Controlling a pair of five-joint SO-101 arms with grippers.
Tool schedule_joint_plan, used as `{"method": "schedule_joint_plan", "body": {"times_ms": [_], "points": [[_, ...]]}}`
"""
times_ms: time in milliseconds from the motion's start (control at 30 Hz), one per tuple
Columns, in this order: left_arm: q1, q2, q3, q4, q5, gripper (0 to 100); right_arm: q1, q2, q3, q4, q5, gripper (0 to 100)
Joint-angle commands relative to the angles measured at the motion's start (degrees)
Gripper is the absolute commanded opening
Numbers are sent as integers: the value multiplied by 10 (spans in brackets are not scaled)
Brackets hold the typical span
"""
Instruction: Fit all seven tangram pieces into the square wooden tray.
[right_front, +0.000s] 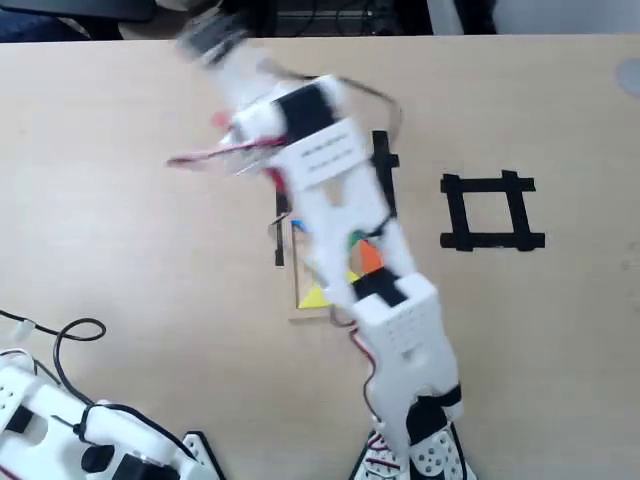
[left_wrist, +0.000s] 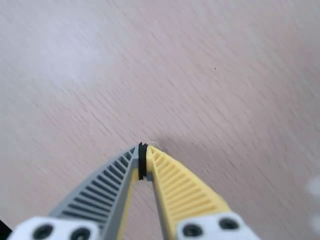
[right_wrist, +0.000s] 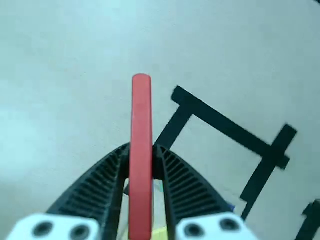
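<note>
**Right gripper** (right_wrist: 141, 150) was clamped on a flat red tangram piece (right_wrist: 141, 115). It gripped the piece by its two faces, so that the piece stood edge-on and rose well past the black ribbed fingertips. The piece hung clear of the pale wood-grain table (right_front: 100, 250), above a black tape outline (right_wrist: 225, 125). Its visible edge was of even thickness, smooth and matte, with a rounded end. Its outline could not be told from this angle.

**High view.** The right arm (right_front: 400, 330) reached across the square wooden tray (right_front: 310, 316) and covered most of it. A yellow piece (right_front: 315, 297) and an orange piece (right_front: 370, 258) lay inside, so the tray was judged partly filled.

**Left gripper** (left_wrist: 142, 162) was closed on nothing, its grey and yellow tips touching just over bare table.

**Step in hand, as judged:** carrying the red piece to the tray. To do it well, the wrist would need to turn the piece flat and square its edges with the remaining gap. It should descend low before letting go and avoid nudging pieces already seated. With so much of the piece standing free of the fingertips, it could pivot in the grip.
</note>
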Motion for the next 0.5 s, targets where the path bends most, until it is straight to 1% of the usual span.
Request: {"method": "schedule_joint_plan", "body": {"times_ms": [0, 100, 167, 300, 367, 467], "points": [[6, -9, -2, -8, 3, 33, 18, -73, 79, 21, -131, 11], [6, -9, -2, -8, 3, 33, 17, -124, 208, 14, -172, 11], [6, -9, -2, -8, 3, 33, 17, -159, 285, -7, -185, 11], [6, -9, -2, -8, 3, 34, 17, -242, 428, -63, -185, 11], [6, -9, -2, -8, 3, 34, 5, -297, 507, -92, -183, 11], [7, -9, -2, -8, 3, 34, -4, -379, 633, -181, -171, 11]]}}
